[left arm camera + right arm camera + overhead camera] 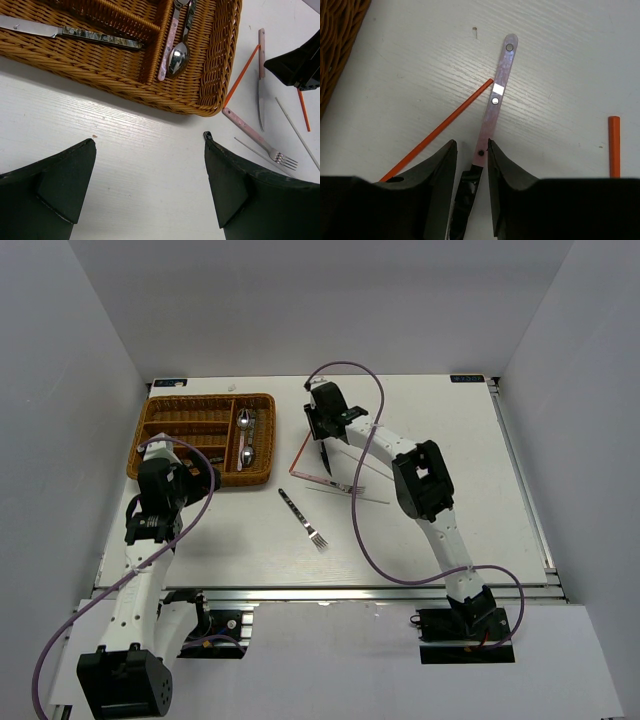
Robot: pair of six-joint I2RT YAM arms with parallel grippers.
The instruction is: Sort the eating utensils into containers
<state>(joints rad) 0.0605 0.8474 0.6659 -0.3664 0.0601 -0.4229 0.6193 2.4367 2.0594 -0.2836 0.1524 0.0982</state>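
Note:
The brown wicker tray (160,465) stands at the back left and holds a knife (95,37) and spoons (177,57). My right gripper (471,143) is low over the table, its jaws narrowly apart on either side of a pink-handled knife (499,90) that lies flat. The right finger touches the handle and a gap shows at the left finger. An orange chopstick (445,125) lies just left of it. My left gripper (150,165) is wide open and empty over bare table at the tray's near edge. A pink-handled fork (255,135) lies to its right.
A dark-handled fork (303,518) lies mid-table between the arms. A second orange chopstick (614,145) and thin pale sticks (295,130) lie right of the pink knife. The tray's corner (337,45) is close on the right gripper's left.

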